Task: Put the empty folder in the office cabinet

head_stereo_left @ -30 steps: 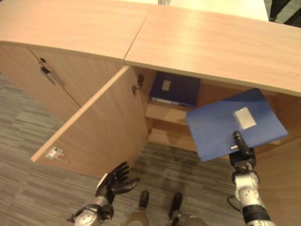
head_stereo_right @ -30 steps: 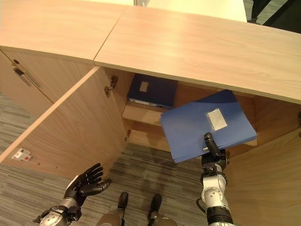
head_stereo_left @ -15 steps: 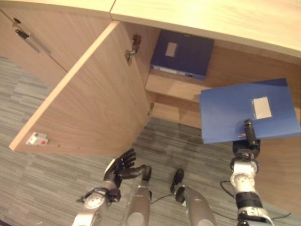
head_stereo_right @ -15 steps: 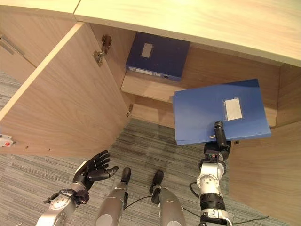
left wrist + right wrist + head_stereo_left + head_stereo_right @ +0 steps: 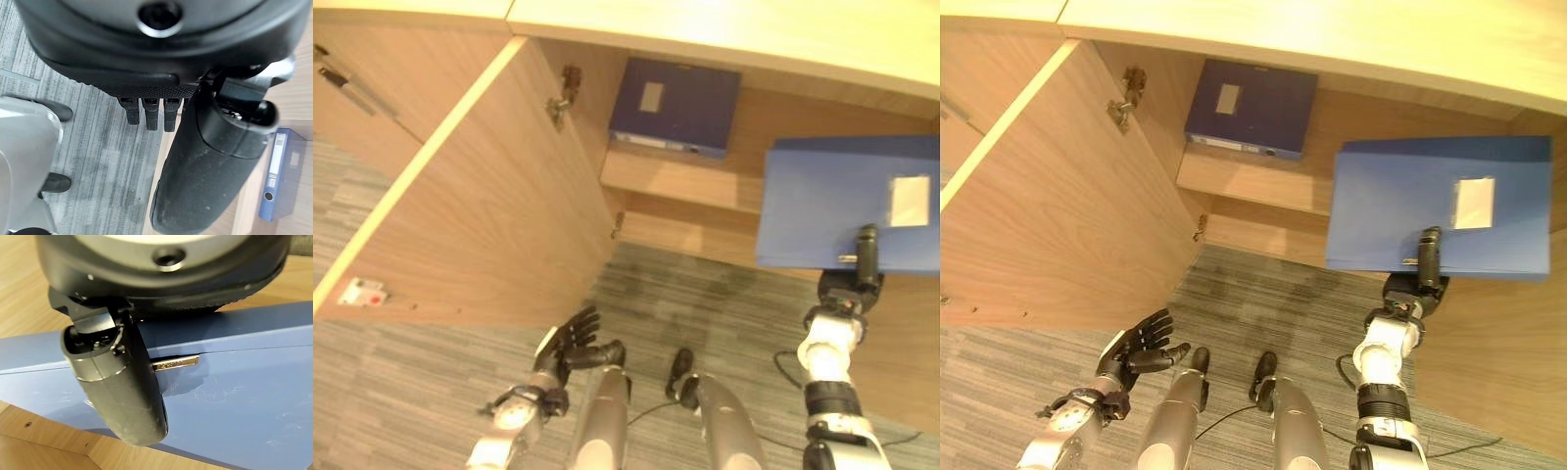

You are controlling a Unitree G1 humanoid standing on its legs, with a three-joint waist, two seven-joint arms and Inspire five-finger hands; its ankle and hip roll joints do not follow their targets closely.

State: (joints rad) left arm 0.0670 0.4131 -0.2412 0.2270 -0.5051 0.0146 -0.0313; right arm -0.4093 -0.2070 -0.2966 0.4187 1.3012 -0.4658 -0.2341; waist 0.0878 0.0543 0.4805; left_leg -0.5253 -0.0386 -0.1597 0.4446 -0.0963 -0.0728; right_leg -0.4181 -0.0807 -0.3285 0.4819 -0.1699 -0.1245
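The light blue folder (image 5: 842, 211) with a white label is held flat in front of the right part of the open cabinet (image 5: 744, 117), about level with its inner shelf (image 5: 675, 181). My right hand (image 5: 860, 279) grips the folder's near edge, with the thumb (image 5: 122, 391) pressed on top of the cover (image 5: 234, 396) and the fingers hidden beneath. A dark blue binder (image 5: 1252, 108) lies on the shelf's left side. Low over the carpet, my left hand (image 5: 1141, 348) is open with straight fingers (image 5: 149, 112) and holds nothing.
The cabinet's left door (image 5: 480, 206) stands swung out wide toward me, to the left of the opening. A wooden top (image 5: 754, 29) overhangs the cabinet. A lower compartment (image 5: 695, 230) lies under the shelf. Grey striped carpet (image 5: 724, 304) covers the floor.
The whole picture has shifted as the camera tipped down. The folder has swung from tilted to square with the cabinet and sits further right of the binder. The left hand has stayed open and low.
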